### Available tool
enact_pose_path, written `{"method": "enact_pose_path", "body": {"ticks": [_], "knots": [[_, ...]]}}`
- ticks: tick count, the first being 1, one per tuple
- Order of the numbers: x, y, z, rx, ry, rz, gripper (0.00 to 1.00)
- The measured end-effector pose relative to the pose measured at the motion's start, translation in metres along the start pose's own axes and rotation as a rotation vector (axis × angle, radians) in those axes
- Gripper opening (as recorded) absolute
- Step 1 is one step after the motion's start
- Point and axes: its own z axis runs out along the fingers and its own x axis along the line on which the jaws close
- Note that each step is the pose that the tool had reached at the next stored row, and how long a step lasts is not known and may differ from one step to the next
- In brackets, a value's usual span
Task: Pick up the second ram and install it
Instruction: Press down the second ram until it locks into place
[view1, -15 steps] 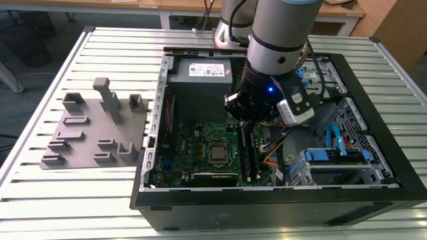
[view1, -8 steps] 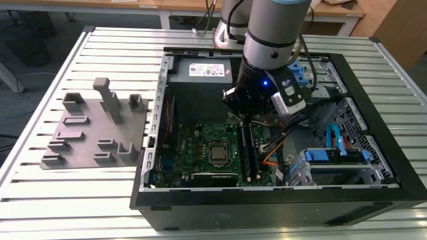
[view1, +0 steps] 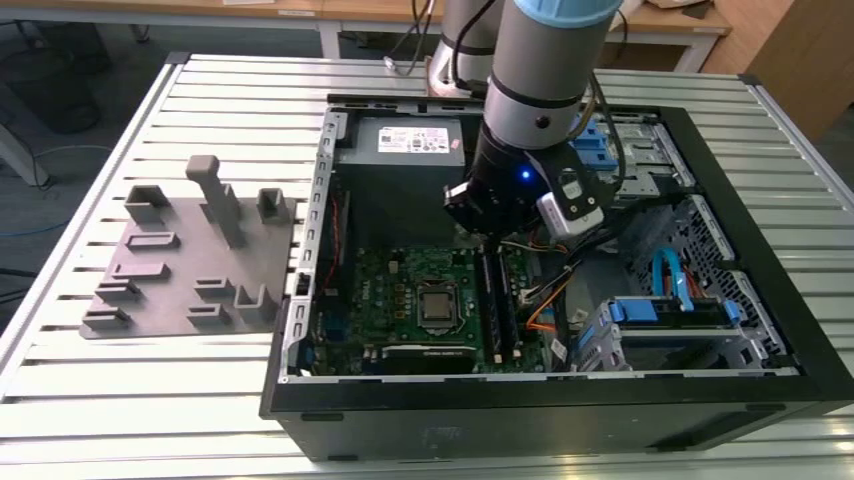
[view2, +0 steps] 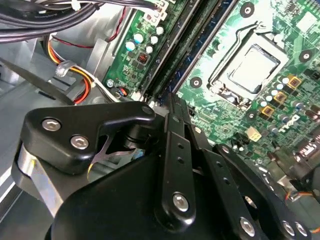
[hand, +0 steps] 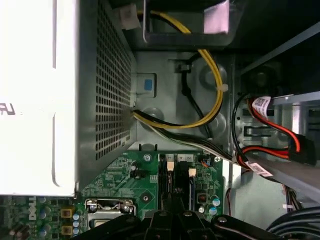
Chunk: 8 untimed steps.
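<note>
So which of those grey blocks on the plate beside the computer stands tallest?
The slim upright post on the grey plate, at the exterior view's left. It is narrow and rises well above the short, squat blocks around it.

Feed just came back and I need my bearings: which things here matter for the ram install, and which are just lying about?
For the job:
gripper, down inside the case
memory slots, right under it
motherboard

Just lying about:
grey fixture outside the case
power supply
blue drive bay
yellow cable
</note>
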Motion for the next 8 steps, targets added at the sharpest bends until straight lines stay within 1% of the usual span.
{"method": "enact_pose_path", "body": {"ticks": [6,8], "knots": [[0.0000,-0.0026,0.0108,0.0001,0.0000,0.000,0.11],[0.0000,-0.0028,0.0132,0.0006,0.0002,0.000,0.11]]}}
